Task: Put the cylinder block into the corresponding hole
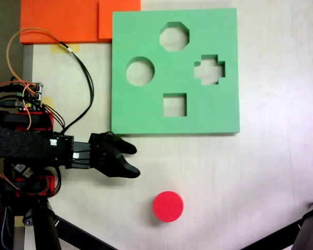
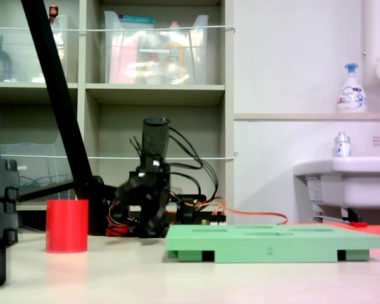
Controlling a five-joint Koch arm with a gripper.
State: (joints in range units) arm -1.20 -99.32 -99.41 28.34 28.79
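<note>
Gripper (image 1: 134, 159) jaws spread, holding nothing, just off the green foam board (image 1: 224, 112) near edge. Red cylinder block (image 1: 168, 206) upright by the table's near edge, well apart from the circular hole (image 1: 140, 71) — a skewed grasp could topple it, or it catches the rim.

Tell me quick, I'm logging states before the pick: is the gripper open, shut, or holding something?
Gripper: open, jaws spread and holding nothing. The cylinder block stands apart from it on the table.
</note>
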